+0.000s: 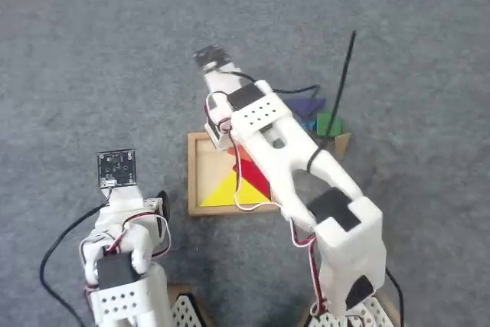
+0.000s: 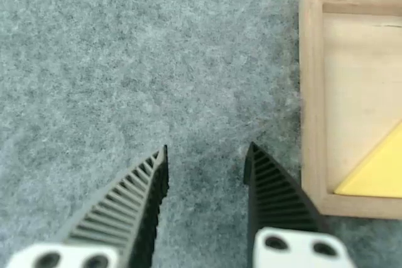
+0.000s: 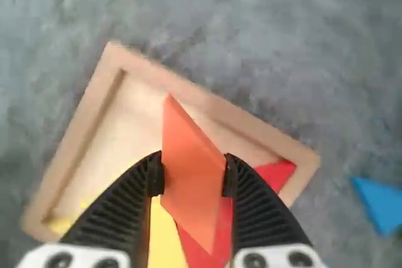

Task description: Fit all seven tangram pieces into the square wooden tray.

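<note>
Over the tray (image 3: 75, 133), the right gripper (image 3: 191, 177) pinches an orange piece (image 3: 188, 155). A yellow piece (image 2: 377, 174) and a red piece (image 3: 276, 172) already lie inside. The purple piece (image 1: 306, 105), green piece (image 1: 329, 124) and blue piece (image 3: 377, 205) wait far right. The left gripper (image 2: 204, 161) has its jaws spread.

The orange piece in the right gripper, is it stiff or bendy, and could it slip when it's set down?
Probably stiff: the orange piece looks flat with straight edges in the right gripper. Likely light, being thin. Pinched across its narrow edges, it might pivot or slip above the tray.
</note>
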You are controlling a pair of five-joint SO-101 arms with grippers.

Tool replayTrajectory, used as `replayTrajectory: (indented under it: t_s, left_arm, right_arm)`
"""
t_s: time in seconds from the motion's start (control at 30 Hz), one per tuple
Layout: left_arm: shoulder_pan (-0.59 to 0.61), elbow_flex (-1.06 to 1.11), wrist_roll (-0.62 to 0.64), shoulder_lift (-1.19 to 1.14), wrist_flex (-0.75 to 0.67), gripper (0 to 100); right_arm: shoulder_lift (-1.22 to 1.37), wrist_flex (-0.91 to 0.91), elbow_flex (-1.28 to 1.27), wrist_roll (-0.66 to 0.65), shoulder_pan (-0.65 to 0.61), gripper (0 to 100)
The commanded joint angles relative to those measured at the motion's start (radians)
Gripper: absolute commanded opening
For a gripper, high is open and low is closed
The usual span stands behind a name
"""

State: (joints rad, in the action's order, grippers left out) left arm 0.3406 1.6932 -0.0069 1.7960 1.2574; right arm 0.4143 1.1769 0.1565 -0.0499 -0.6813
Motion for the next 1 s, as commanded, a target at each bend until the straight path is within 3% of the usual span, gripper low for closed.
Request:
replayTrajectory:
  t_s: [0.0, 0.13, 0.2, 0.4, 0.57, 0.63, 0.87, 0.97]
  left_arm:
    - [-0.003, -0.01, -0.005, 0.02, 0.003, 19]
    - [-0.003, -0.01, -0.005, 0.02, 0.003, 19]
    - [-0.003, -0.01, -0.005, 0.02, 0.003, 19]
    - [-0.003, -0.01, -0.005, 0.02, 0.003, 19]
    - [-0.003, -0.01, -0.005, 0.02, 0.003, 19]
    - [-0.003, -0.01, -0.005, 0.02, 0.003, 19]
    - [-0.003, -0.01, -0.005, 0.02, 0.003, 19]
    - [-0.003, -0.01, -0.005, 0.02, 0.003, 19]
  right_arm:
    - [-0.012, 0.012, 0.061, -0.468, -0.044, 0.8]
    - [-0.012, 0.018, 0.061, -0.888, -0.042, 0.8]
    - [-0.012, 0.031, 0.058, -1.003, -0.041, 0.8]
    - [-0.01, 0.054, 0.058, -1.134, -0.053, 0.8]
    - [-0.01, 0.044, 0.034, -1.131, -0.062, 0.8]
    - [-0.008, 0.016, 0.032, -1.01, -0.065, 0.8]
    - [-0.01, -0.061, 0.032, -0.158, 0.01, 0.7]
    - [-0.012, -0.039, 0.032, -0.04, 0.035, 0.7]
